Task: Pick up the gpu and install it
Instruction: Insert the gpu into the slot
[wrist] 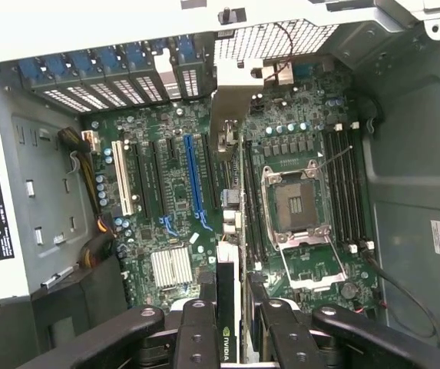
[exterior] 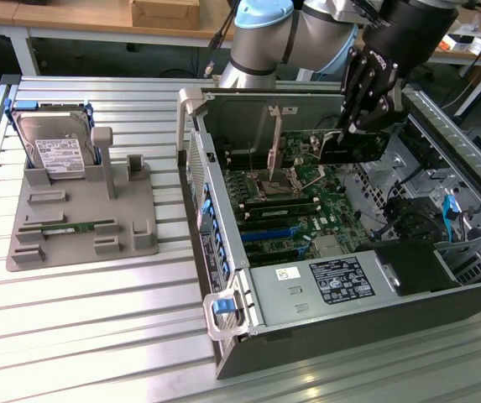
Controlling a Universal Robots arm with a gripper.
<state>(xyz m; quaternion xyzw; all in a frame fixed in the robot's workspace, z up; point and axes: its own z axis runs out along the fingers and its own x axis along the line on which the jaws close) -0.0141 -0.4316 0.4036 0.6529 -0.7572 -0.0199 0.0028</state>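
Note:
My gripper (exterior: 364, 107) hangs over the open computer case (exterior: 223, 252), shut on the gpu (exterior: 354, 148), a dark card held clear above the green motherboard (exterior: 307, 206). In the wrist view the gpu (wrist: 227, 269) is seen edge-on between the black fingers (wrist: 196, 330), with its silvery bracket (wrist: 231, 108) at the far end towards the case's rear slots. The card sits between the long blue slot (wrist: 194, 177) and the CPU socket (wrist: 296, 204), closer to the socket side.
On the exterior view's left, a grey holder (exterior: 81, 218) carries a silver hard drive (exterior: 54, 151) and a green memory stick (exterior: 68, 227). A power supply (exterior: 332, 281) fills the case's near end. Cables and a dark fan (exterior: 412, 222) lie on the exterior view's right.

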